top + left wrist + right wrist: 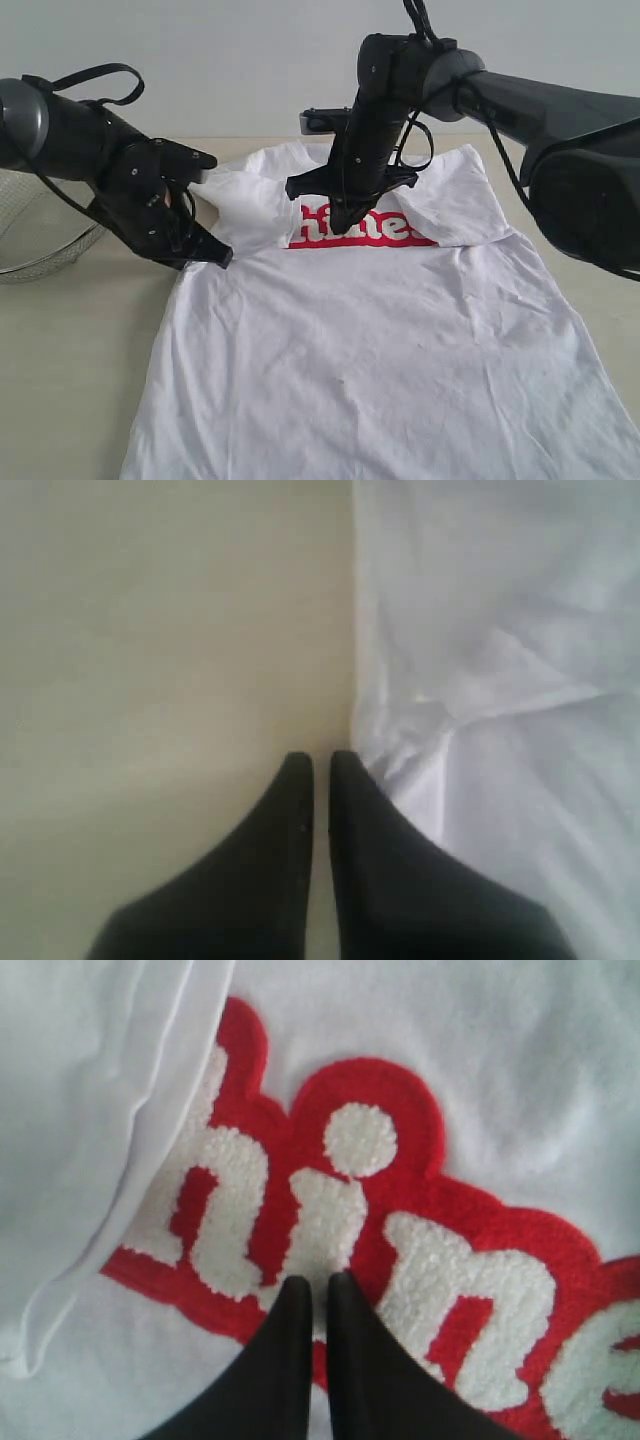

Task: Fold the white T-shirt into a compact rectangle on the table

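1. The T-shirt (380, 350) lies spread front-up on the surface (70, 380), hem at the near edge of the exterior view and collar at the far end.
2. Both sleeves are folded inward over the chest. The flap on the left covers the start of the red lettering (365, 228).
3. The body of the shirt is flat with shallow wrinkles.
4. The left end effector (320, 765) is closed, its fingers nearly together with nothing between them. It holds nothing.
5. Its tips point down at bare surface just beside the shirt's left edge, below the folded sleeve.
6. The right end effector (318, 1285) is also closed and empty, with no cloth pinched.
7. Its tips sit over the middle of the lettering, at the foot of the white "i". Whether they press the fabric cannot be told.
8. A wire basket (30, 250) stands on the surface at the far left, behind the left arm and apart from the shirt.
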Available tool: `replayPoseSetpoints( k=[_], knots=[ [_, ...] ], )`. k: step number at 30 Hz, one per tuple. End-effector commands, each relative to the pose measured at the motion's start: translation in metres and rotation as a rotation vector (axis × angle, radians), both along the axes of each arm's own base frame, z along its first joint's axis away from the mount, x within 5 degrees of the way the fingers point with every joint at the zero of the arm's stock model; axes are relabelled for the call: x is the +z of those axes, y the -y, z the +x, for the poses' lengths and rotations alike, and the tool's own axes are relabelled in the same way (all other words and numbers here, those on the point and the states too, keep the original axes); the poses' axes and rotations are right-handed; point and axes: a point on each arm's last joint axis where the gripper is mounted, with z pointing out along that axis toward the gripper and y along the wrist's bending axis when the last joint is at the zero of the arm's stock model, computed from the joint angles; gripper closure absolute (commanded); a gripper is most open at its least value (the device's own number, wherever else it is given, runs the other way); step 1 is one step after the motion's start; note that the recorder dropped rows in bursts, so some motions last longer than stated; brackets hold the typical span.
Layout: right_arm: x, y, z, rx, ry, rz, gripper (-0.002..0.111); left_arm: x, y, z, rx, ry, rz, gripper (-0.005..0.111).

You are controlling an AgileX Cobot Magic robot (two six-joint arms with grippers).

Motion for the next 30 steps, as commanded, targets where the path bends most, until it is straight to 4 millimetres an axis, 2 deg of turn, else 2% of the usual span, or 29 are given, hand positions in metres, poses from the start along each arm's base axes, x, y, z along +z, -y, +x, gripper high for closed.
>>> replayPoseSetpoints(
  k=[1, 5, 11, 14, 17, 23, 30],
  knots=[
    [0.001, 0.001, 0.0, 0.002, -0.001, -0.006, 0.108, -0.002, -0.012, 0.001, 0.052, -0.013, 0.013, 0.102],
    [0.001, 0.002, 0.0, 0.004, 0.002, -0.007, 0.108, 0.002, -0.014, 0.002, 0.088, -0.01, -0.015, 0.102],
    [0.001, 0.001, 0.001, 0.007, 0.009, -0.007, 0.108, 0.018, -0.003, 0.0, 0.102, 0.008, -0.146, 0.102],
    [0.001, 0.002, 0.001, 0.007, 0.015, -0.007, 0.108, 0.022, 0.004, -0.002, 0.055, -0.005, -0.214, 0.102],
    [0.001, 0.001, 0.002, 0.007, 0.023, 0.0, 0.108, 0.014, 0.011, -0.003, 0.027, -0.037, -0.277, 0.102],
    [0.001, 0.001, 0.001, 0.008, 0.016, 0.001, 0.108, -0.015, 0.013, -0.003, 0.024, -0.096, -0.268, 0.102],
    [0.001, 0.001, 0.001, 0.01, 0.015, 0.0, 0.108, -0.019, 0.011, -0.002, 0.012, -0.09, -0.24, 0.102]
  ],
)
